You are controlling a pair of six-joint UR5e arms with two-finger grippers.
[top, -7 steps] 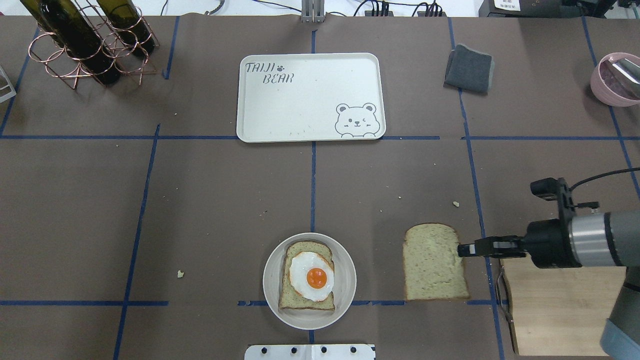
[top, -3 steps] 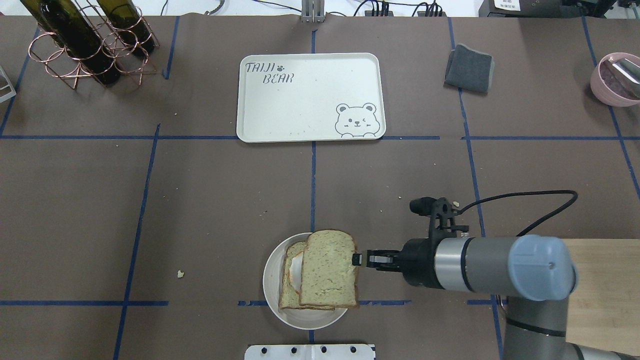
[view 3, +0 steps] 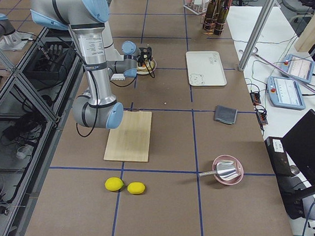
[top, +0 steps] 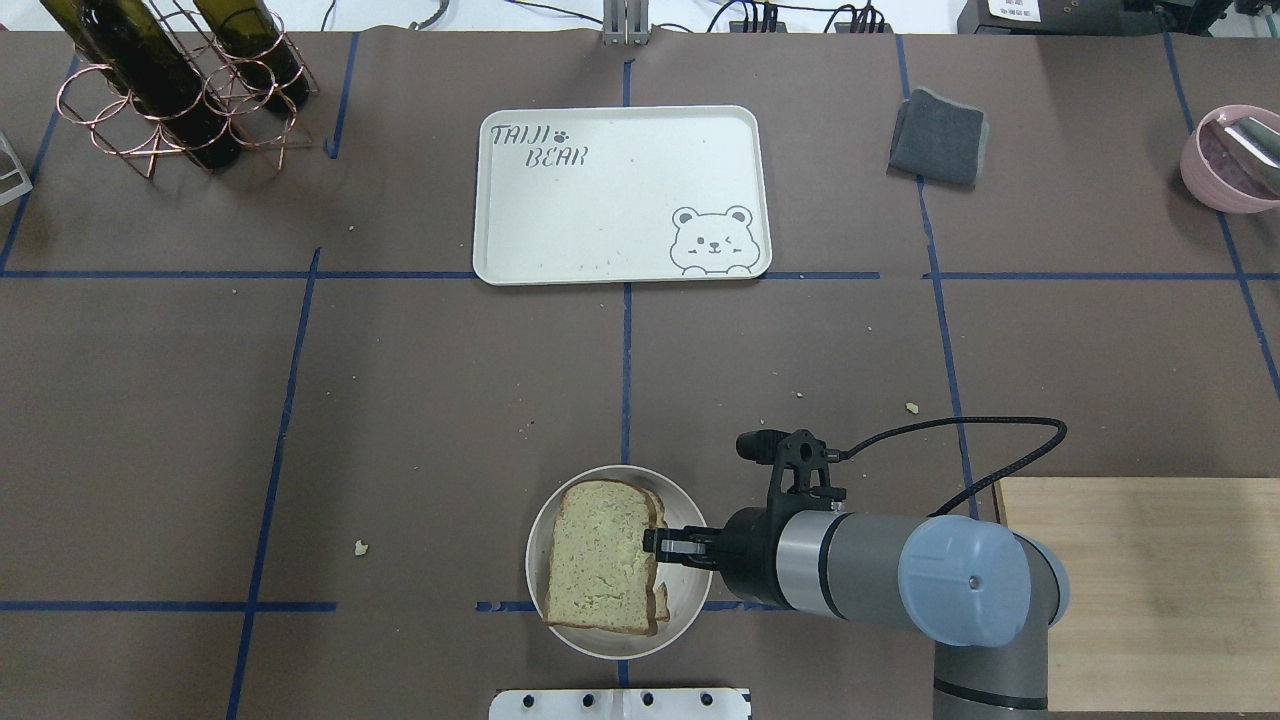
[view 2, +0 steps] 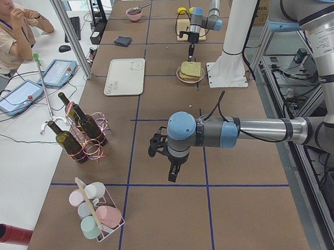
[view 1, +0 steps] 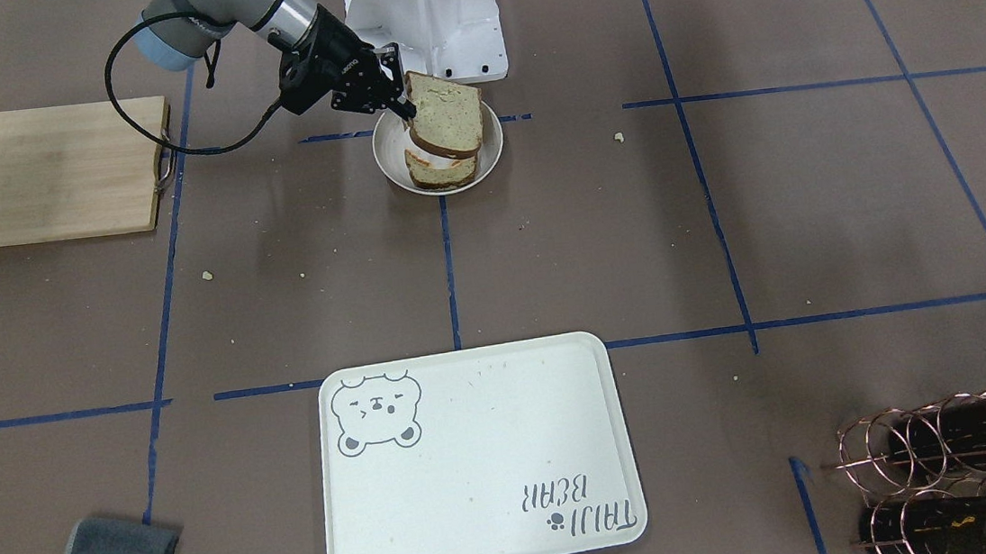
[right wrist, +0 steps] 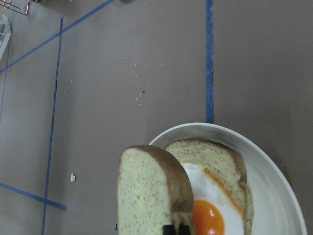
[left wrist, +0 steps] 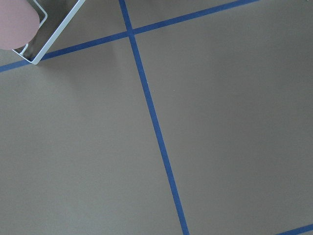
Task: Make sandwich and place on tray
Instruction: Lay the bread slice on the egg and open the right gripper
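Right pincer [view 1: 404, 104] first: in the front view it is clenched on one edge of the top slice [view 1: 445, 110] of bread. That slice hangs over the bottom slice [view 1: 438, 172], which lies on the small round plate [view 1: 386, 156]. I think the two slices are not touching yet. The tray [view 1: 474, 460] sits well apart, on the near side.

From overhead, the right pincer [top: 655, 540] reaches in from the right and the top slice [top: 600, 555] lies to its left. It covers almost all of the bottom slice [top: 660, 602], whose edge peeks out on the right. The tray [top: 620, 200] is on the far side of the plate [top: 590, 640].

From the left end, the left pincer [view 2: 174, 171] hangs over the surface [view 2: 159, 202], well apart from the bread. I cannot tell if it is clenched. So the right arm is the nearer one.

From the right end, the bread is too small to judge.

The left wrist view shows mostly brown surface [left wrist: 220, 122] and blue tape [left wrist: 156, 127].

The right wrist view shows the top slice [right wrist: 146, 191] sitting left of the egg [right wrist: 215, 193], whose yolk is not covered. The move I expect is a small shift over the egg, then down.
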